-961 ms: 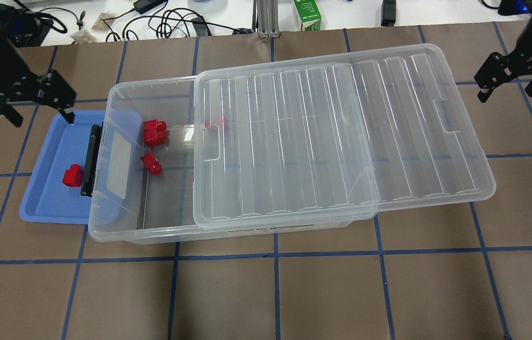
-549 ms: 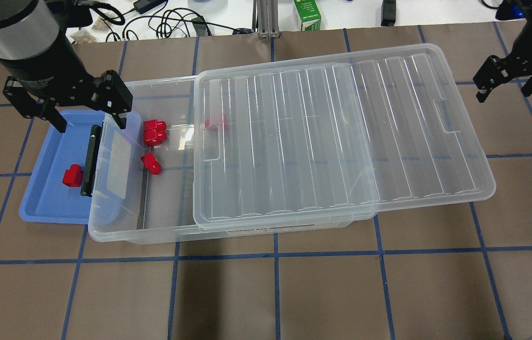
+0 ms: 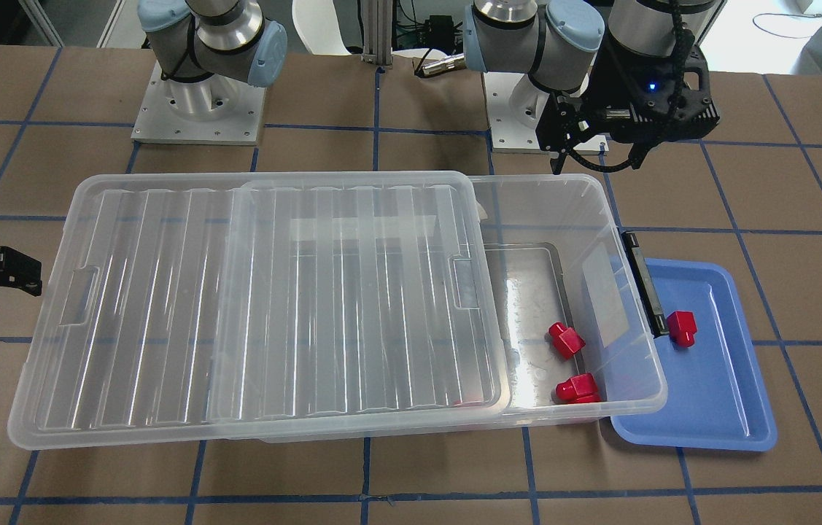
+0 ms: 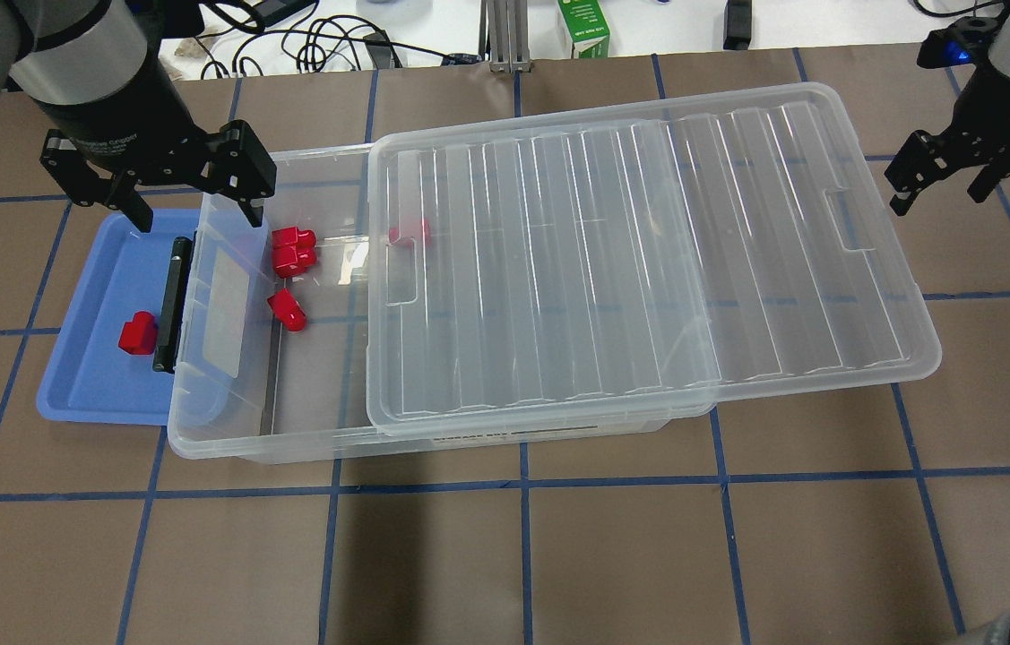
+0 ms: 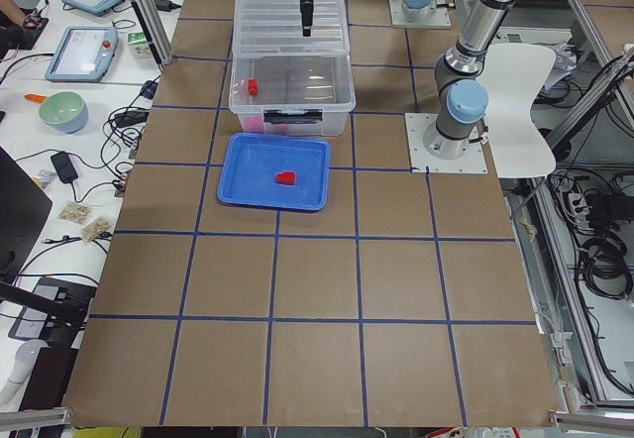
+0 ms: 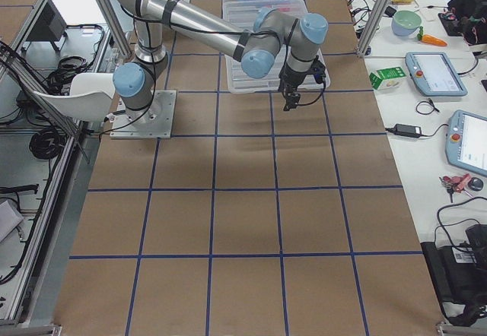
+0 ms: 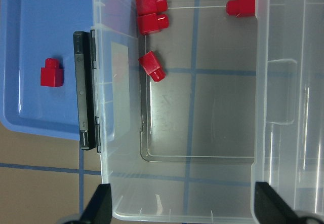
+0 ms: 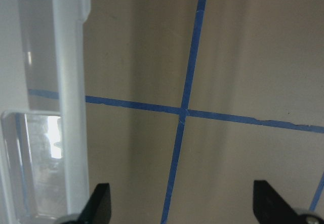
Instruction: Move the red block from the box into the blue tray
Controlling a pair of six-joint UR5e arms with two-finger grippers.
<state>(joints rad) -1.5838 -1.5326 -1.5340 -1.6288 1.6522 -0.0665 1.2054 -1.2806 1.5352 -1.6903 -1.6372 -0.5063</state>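
The clear box (image 4: 227, 443) lies mid-table with its ribbed lid (image 4: 648, 251) slid right, so its left end is uncovered. Three red blocks (image 4: 287, 309) lie in the open end and one more (image 4: 409, 234) shows under the lid's edge. The blue tray (image 4: 83, 358) sits partly under the box's left end and holds one red block (image 4: 138, 333). My left gripper (image 4: 198, 215) is open and empty above the box's far left corner. Its wrist view looks down on the blocks (image 7: 152, 66) and the tray (image 7: 30, 41). My right gripper (image 4: 939, 193) is open and empty past the lid's right end.
A black latch (image 4: 173, 305) on the box's left end overhangs the tray. A green carton (image 4: 583, 31) and cables lie beyond the table's far edge. The right wrist view shows the lid's rim (image 8: 68, 107) and brown paper with blue tape lines.
My left gripper has moved right, from over the tray's far left corner to over the box's open end. My right gripper has shifted slightly left. The blocks have not moved.
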